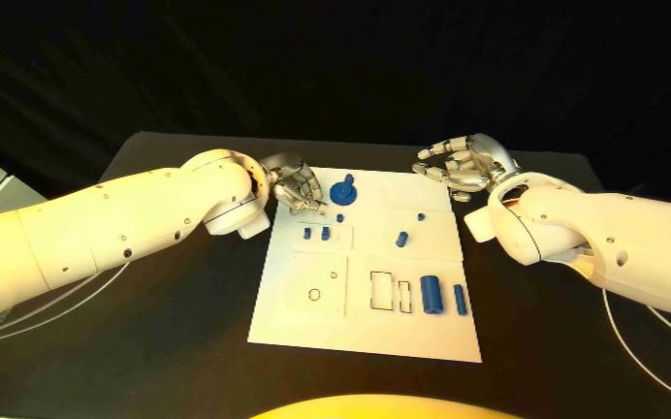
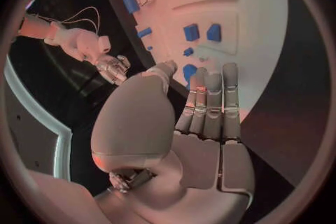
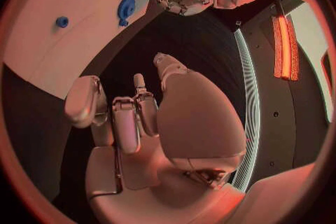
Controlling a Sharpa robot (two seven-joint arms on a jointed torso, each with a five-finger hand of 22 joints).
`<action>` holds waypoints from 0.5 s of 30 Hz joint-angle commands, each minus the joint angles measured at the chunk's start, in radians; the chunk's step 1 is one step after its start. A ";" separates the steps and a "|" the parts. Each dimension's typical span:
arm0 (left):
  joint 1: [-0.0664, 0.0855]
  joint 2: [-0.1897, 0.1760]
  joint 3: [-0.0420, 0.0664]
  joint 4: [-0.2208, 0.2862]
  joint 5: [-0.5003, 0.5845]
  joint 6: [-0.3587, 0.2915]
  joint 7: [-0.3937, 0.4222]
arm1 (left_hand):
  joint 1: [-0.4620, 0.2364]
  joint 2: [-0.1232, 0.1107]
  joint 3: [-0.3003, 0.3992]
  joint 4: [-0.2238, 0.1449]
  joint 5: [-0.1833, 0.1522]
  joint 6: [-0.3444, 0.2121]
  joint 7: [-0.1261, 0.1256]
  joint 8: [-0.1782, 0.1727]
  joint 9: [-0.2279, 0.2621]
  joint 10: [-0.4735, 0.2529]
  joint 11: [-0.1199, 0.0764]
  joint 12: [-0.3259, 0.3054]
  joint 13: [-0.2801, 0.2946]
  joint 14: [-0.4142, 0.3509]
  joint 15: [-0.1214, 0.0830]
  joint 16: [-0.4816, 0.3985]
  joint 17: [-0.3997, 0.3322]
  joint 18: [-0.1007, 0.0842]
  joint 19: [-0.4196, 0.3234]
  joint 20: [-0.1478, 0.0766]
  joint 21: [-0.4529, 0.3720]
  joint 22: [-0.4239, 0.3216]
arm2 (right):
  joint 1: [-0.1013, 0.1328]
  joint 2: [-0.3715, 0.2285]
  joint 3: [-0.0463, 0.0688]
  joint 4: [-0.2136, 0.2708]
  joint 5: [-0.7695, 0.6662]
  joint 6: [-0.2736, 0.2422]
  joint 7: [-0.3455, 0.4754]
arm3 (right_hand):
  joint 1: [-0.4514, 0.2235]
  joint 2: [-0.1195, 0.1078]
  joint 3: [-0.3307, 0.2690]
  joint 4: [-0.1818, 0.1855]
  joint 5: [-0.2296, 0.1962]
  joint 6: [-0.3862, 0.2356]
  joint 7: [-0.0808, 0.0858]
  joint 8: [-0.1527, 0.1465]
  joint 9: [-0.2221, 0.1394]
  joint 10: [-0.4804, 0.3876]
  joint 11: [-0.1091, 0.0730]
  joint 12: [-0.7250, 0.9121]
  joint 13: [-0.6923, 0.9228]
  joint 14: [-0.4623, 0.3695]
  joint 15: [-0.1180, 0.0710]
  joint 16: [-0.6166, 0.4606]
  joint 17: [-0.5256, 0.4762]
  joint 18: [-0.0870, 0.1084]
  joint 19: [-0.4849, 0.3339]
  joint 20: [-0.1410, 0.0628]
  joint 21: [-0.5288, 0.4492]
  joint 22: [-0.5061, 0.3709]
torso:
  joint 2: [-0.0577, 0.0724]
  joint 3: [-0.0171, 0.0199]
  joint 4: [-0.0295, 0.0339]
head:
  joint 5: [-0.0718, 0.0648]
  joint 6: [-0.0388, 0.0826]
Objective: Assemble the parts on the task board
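Now the left hand (image 1: 294, 186) is hovering at the board's (image 1: 357, 322) far left corner, fingers straight, holding nothing. The right hand (image 1: 465, 164) is resting beyond the far right corner, fingers loosely curled, empty. Blue parts (image 1: 432, 295) are lying on the board.

No readable text, label or number anywhere.

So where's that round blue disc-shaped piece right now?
In the head view the round blue piece sits near the far edge of the task board, on its left side, just beside the left hand.
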 commanded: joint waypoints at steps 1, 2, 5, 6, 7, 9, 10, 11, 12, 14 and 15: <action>-0.008 0.004 -0.003 0.007 0.015 -0.168 0.258 | 0.049 -0.032 0.058 -0.005 -0.004 -0.030 0.008 -0.015 -0.052 -0.050 0.012 -0.071 -0.079 -0.046 0.011 -0.054 -0.071 0.017 -0.012 0.022 -0.072 -0.049 | -0.001 -0.002 0.000 0.000 -0.004 0.005 0.016 | -0.010 -0.001 -0.005 0.000 0.004 -0.007 -0.001 0.004 0.001 -0.007 0.001 -0.005 0.103 0.074 -0.005 -0.004 0.139 0.016 -0.003 -0.005 -0.004 -0.001 | 0.000 -0.0005 0.0012 | -0.002 0.000; -0.012 0.006 -0.006 0.006 -0.003 -0.193 0.289 | 0.056 -0.039 0.066 -0.009 -0.004 -0.035 0.004 -0.018 -0.066 -0.061 0.016 -0.090 -0.100 -0.044 0.011 -0.055 -0.081 0.018 -0.005 0.024 -0.078 -0.054 | -0.001 -0.003 0.000 0.000 -0.004 0.005 0.016 | -0.010 -0.001 -0.005 0.000 0.004 -0.007 -0.001 0.004 0.001 -0.007 0.001 -0.005 0.103 0.074 -0.005 -0.004 0.139 0.016 -0.003 -0.005 -0.004 -0.001 | 0.000 -0.0003 0.0012 | -0.003 0.000; -0.024 0.014 -0.012 0.002 -0.079 -0.232 0.348 | 0.074 -0.055 0.085 -0.029 -0.005 -0.008 -0.007 -0.021 -0.129 -0.035 0.015 -0.126 -0.170 -0.018 0.007 -0.021 -0.105 0.020 0.025 0.020 -0.071 -0.049 | -0.001 -0.005 0.000 0.001 -0.004 0.005 0.016 | -0.010 -0.001 -0.004 0.000 0.005 -0.007 -0.001 0.004 0.001 -0.007 0.001 -0.005 0.104 0.074 -0.006 -0.004 0.139 0.016 -0.003 -0.005 -0.004 -0.001 | 0.001 -0.0005 0.0014 | -0.005 0.000; -0.029 0.020 -0.015 -0.002 -0.119 -0.236 0.361 | 0.072 -0.059 0.087 -0.030 -0.007 0.004 -0.012 -0.025 -0.144 -0.031 0.015 -0.133 -0.184 -0.013 0.007 -0.007 -0.105 0.019 0.029 0.019 -0.067 -0.044 | -0.001 -0.005 0.000 0.001 -0.004 0.006 0.016 | -0.010 -0.001 -0.004 0.000 0.005 -0.007 -0.001 0.004 0.001 -0.007 0.001 -0.005 0.104 0.074 -0.006 -0.004 0.139 0.016 -0.003 -0.005 -0.004 -0.001 | 0.001 -0.0010 0.0012 | -0.006 0.000; -0.031 0.023 -0.016 -0.004 -0.135 -0.236 0.365 | 0.070 -0.061 0.087 -0.031 -0.008 0.014 -0.015 -0.027 -0.154 -0.031 0.016 -0.139 -0.194 -0.014 0.007 0.000 -0.107 0.019 0.029 0.019 -0.065 -0.042 | -0.001 -0.005 0.000 0.001 -0.004 0.006 0.016 | -0.010 -0.001 -0.004 0.000 0.005 -0.007 -0.001 0.004 0.001 -0.007 0.001 -0.005 0.104 0.074 -0.006 -0.004 0.139 0.016 -0.003 -0.005 -0.004 -0.001 | 0.001 -0.0013 0.0010 | -0.006 0.000; -0.037 0.034 -0.020 -0.014 -0.192 -0.232 0.369 | 0.072 -0.062 0.090 -0.039 -0.008 0.036 -0.021 -0.037 -0.181 -0.029 0.017 -0.154 -0.219 -0.007 0.008 0.026 -0.110 0.019 0.035 0.018 -0.054 -0.032 | -0.001 -0.006 0.000 0.002 -0.005 0.006 0.016 | -0.010 -0.001 -0.004 0.000 0.005 -0.007 -0.001 0.004 0.001 -0.007 0.001 -0.005 0.104 0.074 -0.006 -0.004 0.139 0.016 -0.003 -0.005 -0.004 -0.001 | 0.001 -0.0016 0.0008 | -0.006 0.001; -0.040 0.039 -0.022 -0.019 -0.220 -0.225 0.366 | 0.073 -0.063 0.091 -0.042 -0.008 0.043 -0.025 -0.042 -0.192 -0.025 0.017 -0.157 -0.227 -0.005 0.008 0.037 -0.111 0.019 0.036 0.018 -0.048 -0.027 | -0.001 -0.006 0.000 0.002 -0.006 0.006 0.016 | -0.010 -0.001 -0.004 0.000 0.005 -0.007 -0.001 0.004 0.001 -0.007 0.001 -0.005 0.104 0.074 -0.006 -0.004 0.139 0.016 -0.003 -0.005 -0.004 -0.001 | 0.001 -0.0018 0.0005 | -0.006 0.001; -0.042 0.045 -0.023 -0.025 -0.247 -0.216 0.361 | 0.068 -0.063 0.090 -0.044 -0.008 0.058 -0.026 -0.046 -0.204 -0.019 0.017 -0.161 -0.239 0.003 0.007 0.060 -0.109 0.019 0.042 0.018 -0.037 -0.018 | -0.001 -0.006 0.000 0.002 -0.006 0.006 0.016 | -0.010 -0.001 -0.004 0.000 0.005 -0.007 -0.001 0.004 0.001 -0.007 0.001 -0.005 0.104 0.074 -0.006 -0.004 0.139 0.016 -0.003 -0.005 -0.004 -0.001 | 0.001 -0.0016 0.0005 | -0.007 0.002; -0.043 0.049 -0.023 -0.030 -0.268 -0.208 0.356 | 0.065 -0.065 0.088 -0.045 -0.009 0.069 -0.029 -0.050 -0.214 -0.017 0.017 -0.164 -0.248 0.009 0.007 0.078 -0.109 0.020 0.045 0.017 -0.029 -0.011 | -0.001 -0.005 0.000 0.002 -0.006 0.007 0.015 | -0.010 -0.001 -0.004 0.000 0.005 -0.007 -0.001 0.004 0.001 -0.007 0.001 -0.005 0.104 0.074 -0.006 -0.004 0.139 0.016 -0.003 -0.005 -0.004 -0.001 | 0.002 -0.0017 0.0000 | -0.006 0.002; -0.046 0.059 -0.025 -0.039 -0.313 -0.187 0.343 | 0.058 -0.065 0.084 -0.046 -0.009 0.095 -0.032 -0.059 -0.234 -0.003 0.013 -0.167 -0.267 0.027 0.004 0.123 -0.108 0.020 0.056 0.016 -0.006 0.006 | -0.001 -0.005 0.000 0.002 -0.007 0.007 0.015 | -0.010 -0.001 -0.004 0.000 0.005 -0.007 -0.001 0.004 0.001 -0.007 0.001 -0.005 0.104 0.074 -0.006 -0.004 0.139 0.016 -0.003 -0.005 -0.004 -0.001 | 0.002 -0.0017 -0.0006 | -0.007 0.002; -0.047 0.063 -0.025 -0.043 -0.330 -0.177 0.338 | 0.055 -0.065 0.082 -0.046 -0.010 0.105 -0.033 -0.064 -0.241 0.002 0.012 -0.170 -0.275 0.032 0.003 0.140 -0.110 0.020 0.058 0.015 0.003 0.013 | -0.001 -0.005 0.000 0.002 -0.008 0.007 0.015 | -0.008 0.000 -0.004 -0.001 0.006 -0.007 -0.001 0.004 0.001 -0.007 0.001 -0.004 0.104 0.075 -0.006 -0.003 0.140 0.016 -0.002 -0.005 -0.002 0.000 | 0.001 -0.0015 -0.0007 | -0.006 0.002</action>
